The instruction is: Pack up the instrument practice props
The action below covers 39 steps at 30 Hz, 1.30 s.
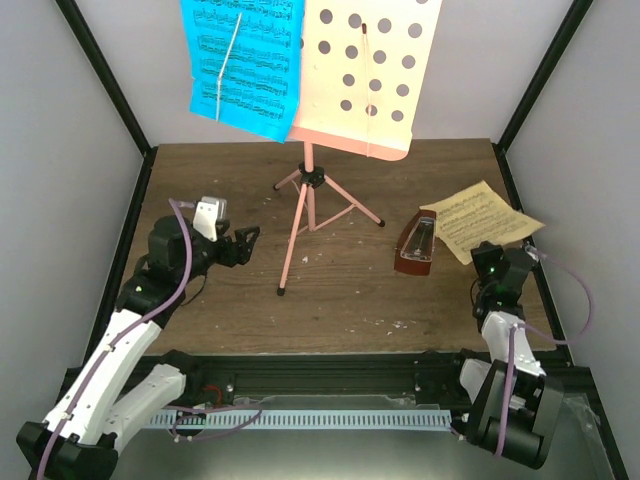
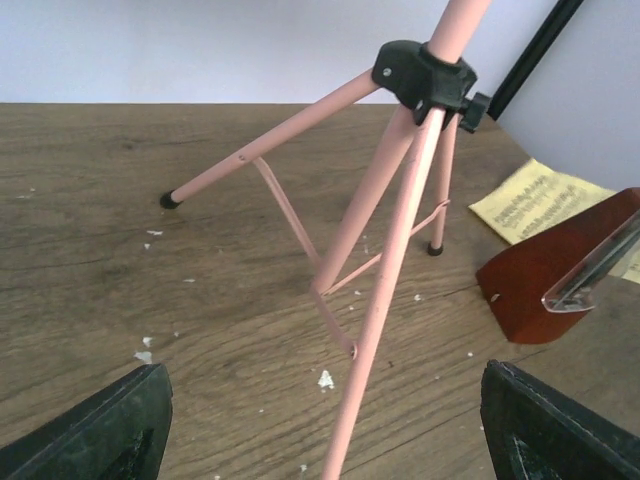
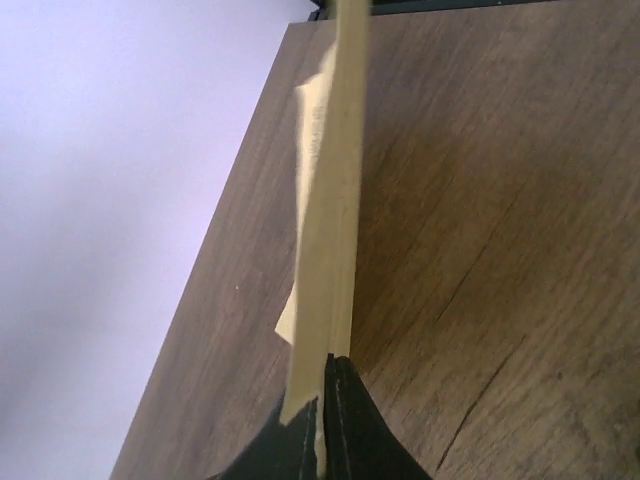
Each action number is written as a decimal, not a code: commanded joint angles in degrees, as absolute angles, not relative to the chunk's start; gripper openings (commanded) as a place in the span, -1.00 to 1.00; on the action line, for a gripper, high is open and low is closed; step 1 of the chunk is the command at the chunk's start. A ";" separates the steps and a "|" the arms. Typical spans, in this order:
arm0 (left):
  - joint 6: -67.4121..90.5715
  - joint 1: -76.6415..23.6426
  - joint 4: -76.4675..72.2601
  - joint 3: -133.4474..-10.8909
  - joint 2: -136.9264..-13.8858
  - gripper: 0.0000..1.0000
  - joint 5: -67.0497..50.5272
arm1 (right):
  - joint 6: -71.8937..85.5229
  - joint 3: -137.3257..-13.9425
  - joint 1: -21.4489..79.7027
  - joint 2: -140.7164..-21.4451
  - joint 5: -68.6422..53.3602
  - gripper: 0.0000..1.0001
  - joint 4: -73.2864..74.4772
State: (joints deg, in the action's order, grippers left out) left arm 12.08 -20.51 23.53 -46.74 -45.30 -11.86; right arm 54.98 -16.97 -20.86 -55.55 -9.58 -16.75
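Pink music stand (image 1: 350, 100) upright mid-way across the table (image 1: 400, 305), blue page (image 1: 245, 60) on its desk, its near leg slanting up just ahead of my left gripper (image 1: 248, 245), the nearer one, jaws wide and empty. My right gripper (image 3: 322, 400) is clamped on the yellow page (image 1: 480, 220) at the right side, with the metronome (image 1: 415, 245) between it and the stand.

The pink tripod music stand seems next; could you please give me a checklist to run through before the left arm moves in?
1. Left gripper open: ok.
2. Pink tripod music stand centred ahead of it: ok.
3. Right gripper shut on yellow sheet-music page: ok.
4. Blue sheet-music page off the hole-dotted desk: not ok, still on it.
5. Reddish-brown pyramid metronome apart from the stand's legs: ok.
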 commanded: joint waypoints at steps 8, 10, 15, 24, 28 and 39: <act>9.53 -20.23 23.30 -44.92 -43.51 0.72 -8.01 | 61.15 -11.33 -21.36 -48.54 -8.29 -0.57 -14.85; 9.60 -20.22 23.17 -44.78 -43.42 0.72 -7.99 | 60.83 -11.12 -21.41 -47.71 -7.91 -0.31 -14.13; 10.12 -20.23 22.81 -44.43 -43.49 0.71 -7.93 | 56.36 -12.92 -21.44 -43.70 -5.77 0.27 -10.20; 11.04 -20.28 22.15 -43.73 -44.34 0.72 -10.50 | 45.20 -20.01 -21.41 -29.76 3.27 0.90 2.00; 15.57 -20.22 19.77 -43.64 -44.41 0.73 -13.54 | 41.94 -21.44 -21.40 -24.90 -1.19 0.95 0.02; 30.53 -22.34 -5.55 -36.83 -60.58 0.32 -29.71 | 35.12 -31.00 -16.19 -40.32 -34.61 1.00 -6.89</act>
